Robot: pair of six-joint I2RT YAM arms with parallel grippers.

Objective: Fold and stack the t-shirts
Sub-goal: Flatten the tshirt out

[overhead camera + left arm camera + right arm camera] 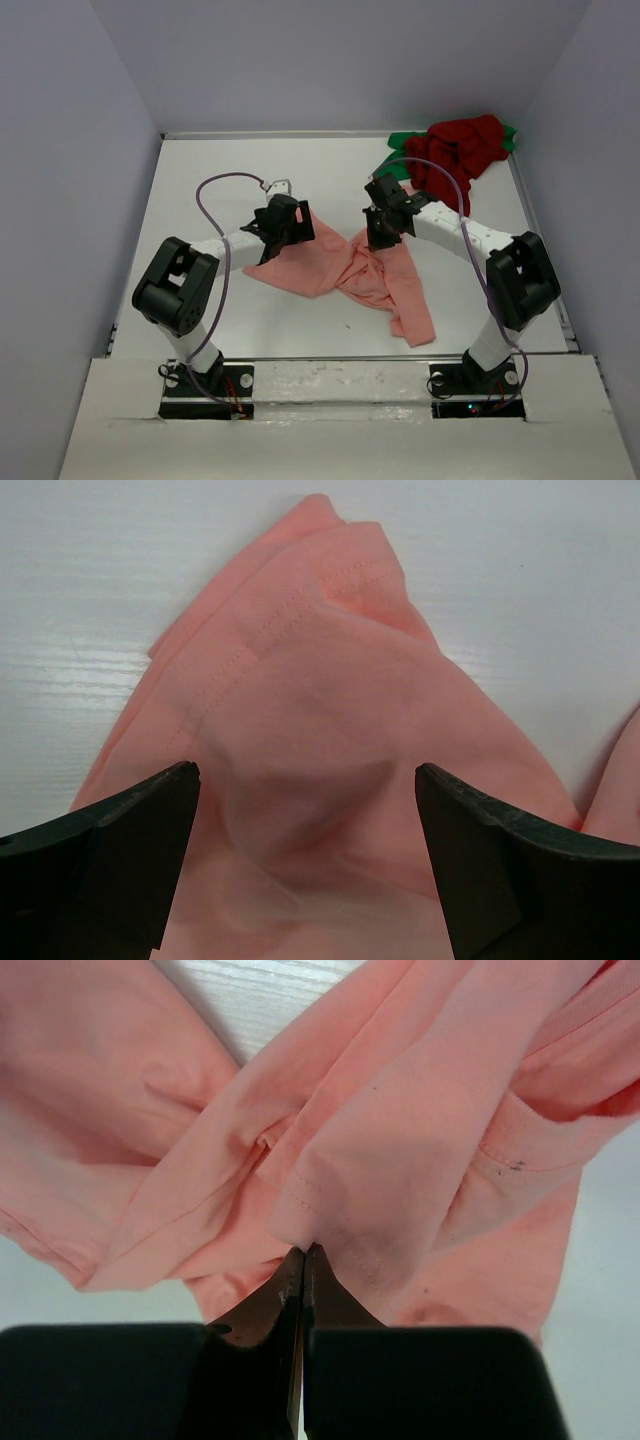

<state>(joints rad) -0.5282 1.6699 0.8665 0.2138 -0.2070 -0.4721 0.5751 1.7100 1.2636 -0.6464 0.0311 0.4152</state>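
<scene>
Salmon-pink cloth is filling the middle of the white table (pixel 240 170): the salmon-pink t-shirt (pixel 345 268) is lying crumpled and twisted between the two arms, bunched into a narrow waist at its centre and trailing toward the near right. We are holding the left gripper (pixel 283 222) over the shirt's left part with its fingers spread wide. In the left wrist view the left gripper (pixel 305 780) is framing a rumpled patch of the salmon-pink t-shirt (pixel 330 730) with a stitched hem running up from it, and neither finger is clearly touching the cloth.

We are pressing the right gripper (pixel 381 236) together at the shirt's upper right part. In the right wrist view the right gripper (pixel 303 1256) is pinching a small fold of the salmon-pink t-shirt (pixel 400 1130) right at the fingertips, just below a stitched seam.

At the far right corner the dark red t-shirt (pixel 460 150) is sitting in a heap on top of the bright green t-shirt (pixel 401 142) — well apart from both grippers.
</scene>
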